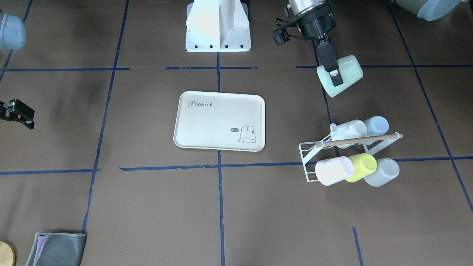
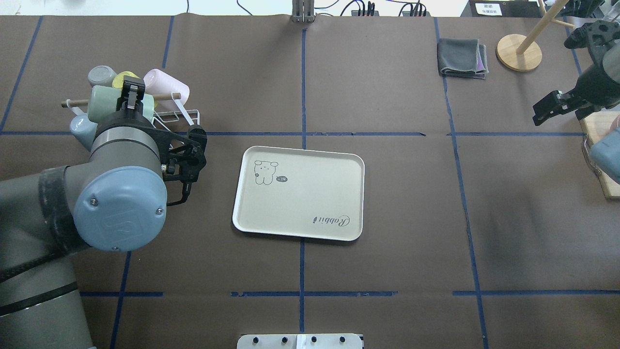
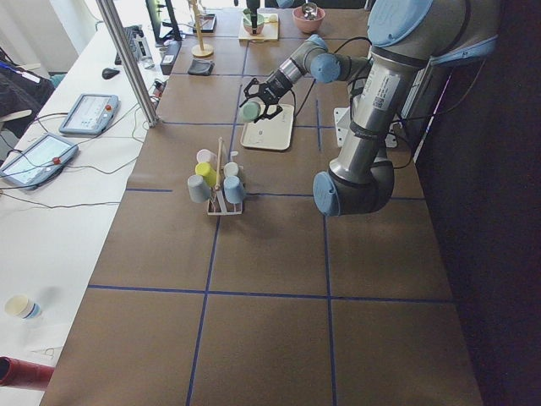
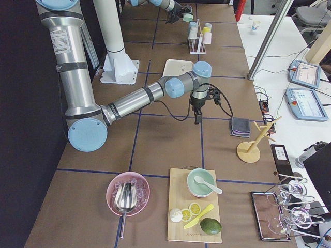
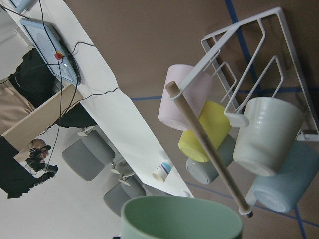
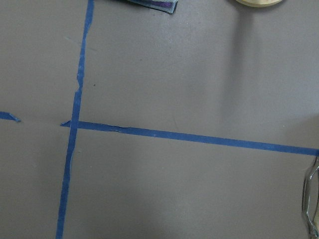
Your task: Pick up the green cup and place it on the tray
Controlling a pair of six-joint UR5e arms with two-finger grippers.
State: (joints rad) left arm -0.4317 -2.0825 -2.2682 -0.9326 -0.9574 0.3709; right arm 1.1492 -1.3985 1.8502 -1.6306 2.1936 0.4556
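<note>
Green cup [image 2: 104, 103] at left: hung tilted off the table beside the cup rack [image 2: 186, 114], body gripped across its outside by left gripper [image 2: 131, 97]. Judged light, stiff, smooth; gripped best across the body, not hard. Tray [image 2: 310, 194] at centre, well apart. Right gripper [image 2: 552, 109] at right: open or closed could not be told.
</note>
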